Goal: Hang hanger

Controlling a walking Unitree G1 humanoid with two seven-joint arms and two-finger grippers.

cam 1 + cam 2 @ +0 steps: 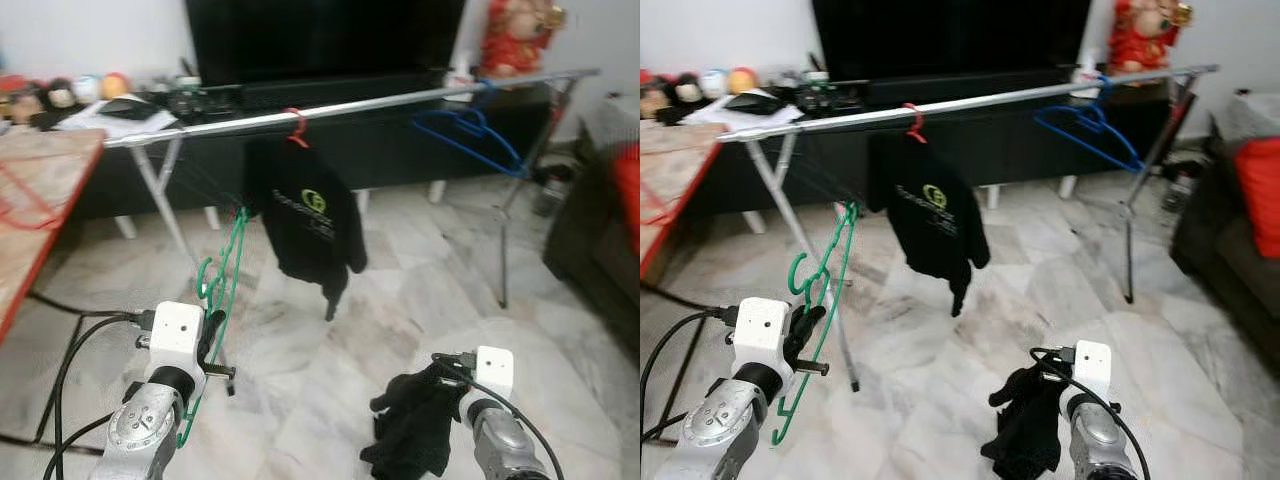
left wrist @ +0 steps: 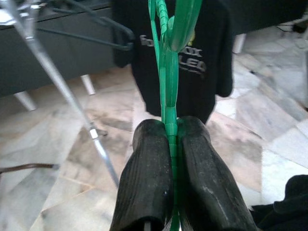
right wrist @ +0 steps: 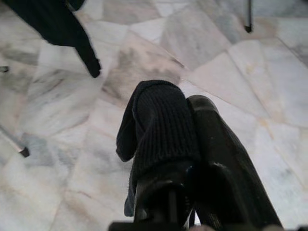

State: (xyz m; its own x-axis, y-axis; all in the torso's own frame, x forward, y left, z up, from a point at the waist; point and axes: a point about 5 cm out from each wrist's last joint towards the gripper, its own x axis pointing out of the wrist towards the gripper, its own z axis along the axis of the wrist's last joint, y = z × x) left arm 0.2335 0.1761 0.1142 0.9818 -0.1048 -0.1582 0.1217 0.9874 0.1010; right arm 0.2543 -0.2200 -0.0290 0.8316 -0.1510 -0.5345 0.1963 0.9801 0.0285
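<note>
Green hanger (image 1: pixel 222 285) stands nearly edge-on, well below the silver rail (image 1: pixel 340 104) of the drying rack and in front of the rack's left leg. The left gripper (image 2: pixel 168 159) has its two black fingers pressed together on one thin green bar of it, with the hook end rising toward the rail. On that rail a black shirt (image 1: pixel 305 215) hangs from a red hanger (image 1: pixel 296 126) near the middle, and an empty blue hanger (image 1: pixel 470 135) hangs farther along toward the rail's right end. The right gripper (image 3: pixel 185 144), low and well in front of the rail, is closed on a dark knitted garment (image 1: pixel 410 420) that droops from it.

The hanger looks like light, stiff plastic, thin enough to flex and smooth enough to pivot in a narrow pinch, so I judge the hold on the bar near the neck to be sound, as it leaves the hook free. The open stretch of rail left of the red hanger seems the likeliest spot.
</note>
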